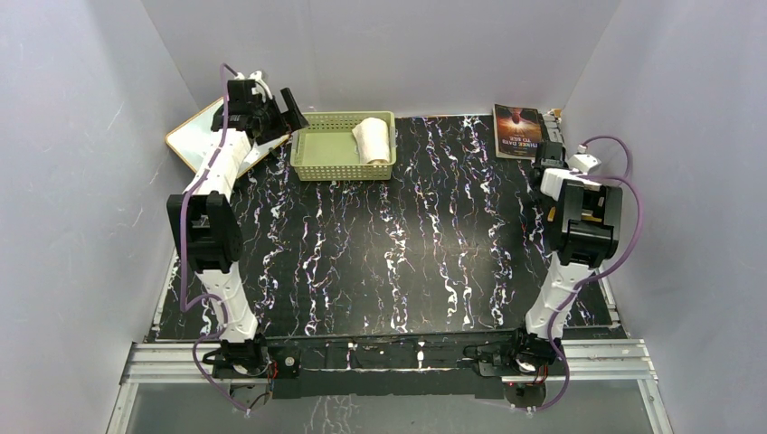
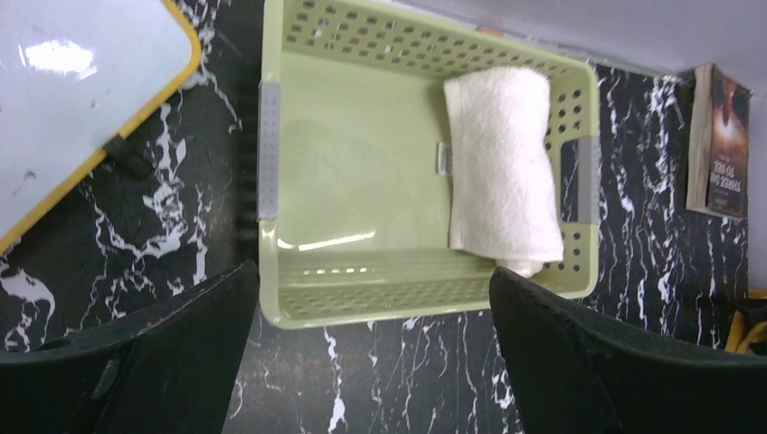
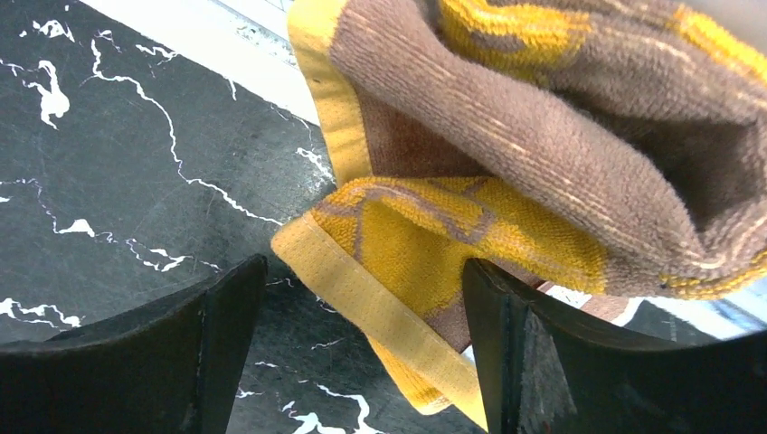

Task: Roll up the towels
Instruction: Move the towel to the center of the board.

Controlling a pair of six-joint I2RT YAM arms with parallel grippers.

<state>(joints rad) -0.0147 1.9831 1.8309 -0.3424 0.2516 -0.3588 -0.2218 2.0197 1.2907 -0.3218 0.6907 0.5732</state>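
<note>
The white towel (image 2: 503, 167) lies rolled in the right part of the pale green basket (image 2: 344, 303), and shows in the top view (image 1: 373, 140) too. My left gripper (image 2: 373, 289) is open and empty, above the table just in front of the basket's near wall; in the top view (image 1: 294, 110) it sits at the basket's left end. The brown towel with a yellow-orange side (image 3: 506, 154) lies crumpled at the table's edge. My right gripper (image 3: 364, 271) is open, its fingers on either side of the towel's yellow hem corner. The right arm hides this towel in the top view.
A whiteboard with a yellow rim (image 2: 72, 99) lies left of the basket (image 1: 342, 145). A book (image 1: 517, 118) lies at the back right, just beyond my right gripper (image 1: 548, 163). A pale strip (image 3: 208, 45) borders the black marbled table (image 1: 398, 262).
</note>
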